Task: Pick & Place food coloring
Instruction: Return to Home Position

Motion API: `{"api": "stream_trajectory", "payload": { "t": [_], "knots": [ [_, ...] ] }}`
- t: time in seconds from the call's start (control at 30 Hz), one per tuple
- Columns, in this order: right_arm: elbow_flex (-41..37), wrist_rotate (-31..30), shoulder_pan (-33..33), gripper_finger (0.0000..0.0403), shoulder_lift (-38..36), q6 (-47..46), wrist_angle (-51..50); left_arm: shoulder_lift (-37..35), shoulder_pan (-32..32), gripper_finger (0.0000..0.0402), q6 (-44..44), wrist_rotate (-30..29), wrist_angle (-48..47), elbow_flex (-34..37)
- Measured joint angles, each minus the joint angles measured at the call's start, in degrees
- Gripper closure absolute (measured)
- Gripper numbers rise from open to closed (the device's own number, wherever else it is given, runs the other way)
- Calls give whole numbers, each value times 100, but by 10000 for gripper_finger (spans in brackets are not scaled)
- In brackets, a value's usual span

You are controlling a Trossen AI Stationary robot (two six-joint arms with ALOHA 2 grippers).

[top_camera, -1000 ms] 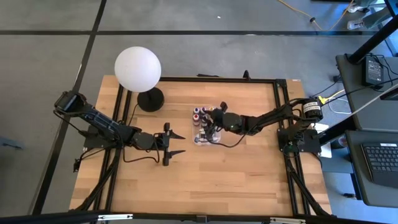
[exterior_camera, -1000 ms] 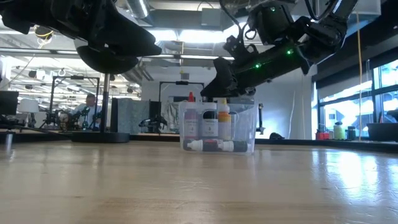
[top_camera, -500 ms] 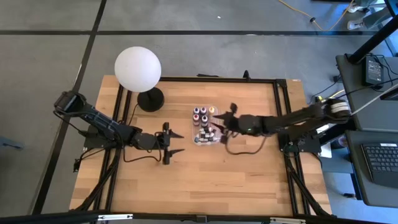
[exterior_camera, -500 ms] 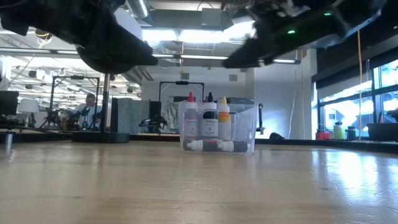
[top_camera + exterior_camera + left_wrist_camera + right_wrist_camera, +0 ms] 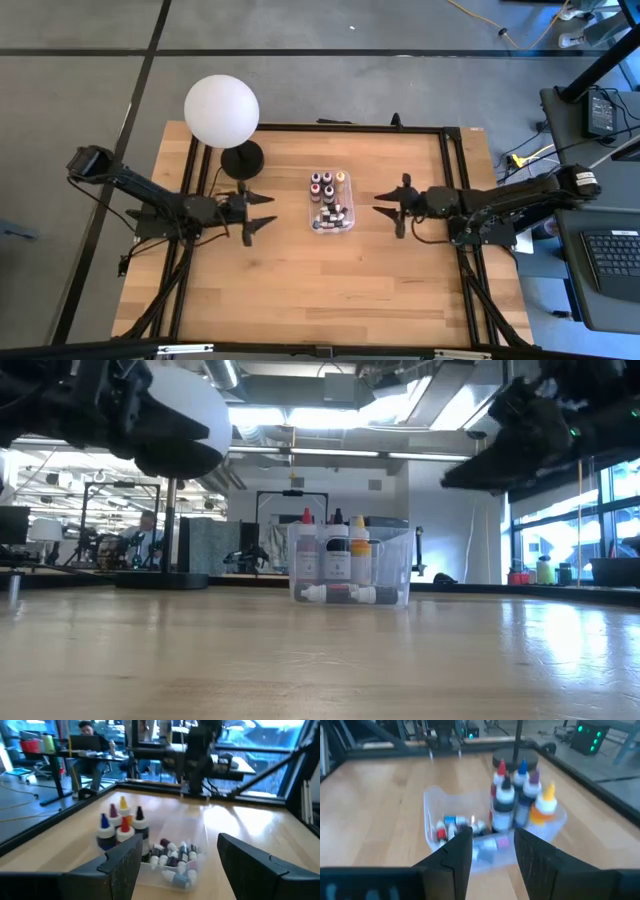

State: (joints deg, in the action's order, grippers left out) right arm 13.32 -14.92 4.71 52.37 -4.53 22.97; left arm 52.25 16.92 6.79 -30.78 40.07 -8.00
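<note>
The food coloring bottles [image 5: 329,199] are in a clear plastic box [image 5: 314,208] at the table's middle. Several bottles [image 5: 516,795] stand upright at the box's far end, with blue, red, purple, yellow and dark tips. Tinier ones [image 5: 176,854] lie flat at its near end. The box also shows in the low view [image 5: 397,567]. My left gripper [image 5: 262,212] is open and empty, left of the box and pointing at it. My right gripper [image 5: 388,205] is open and empty, right of the box and pointing at it. Both hang above the table [image 5: 170,435] [image 5: 505,455].
A white globe lamp [image 5: 221,110] on a black round base [image 5: 242,159] stands at the table's far left, close behind my left gripper. A black frame [image 5: 447,160] runs along the table's edges. Bare wood lies in front of the box.
My right gripper has drawn back from over the box toward the table's right edge and now hangs clear of it. My left gripper has shifted a little toward the far and left edges. The box and bottles have stayed in place.
</note>
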Motion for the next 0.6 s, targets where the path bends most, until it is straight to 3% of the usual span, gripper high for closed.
{"api": "stream_trajectory", "payload": {
  "t": [0.33, 0.6],
  "knots": [
    [-692, -87, -2, 254, -586, -150, 412, -1394, -253, 148, -99, -155, -9, 670],
    [-997, -90, -2, 254, -1193, -152, 432, -2248, -369, 148, -92, -261, -715, 751]
  ]
}}
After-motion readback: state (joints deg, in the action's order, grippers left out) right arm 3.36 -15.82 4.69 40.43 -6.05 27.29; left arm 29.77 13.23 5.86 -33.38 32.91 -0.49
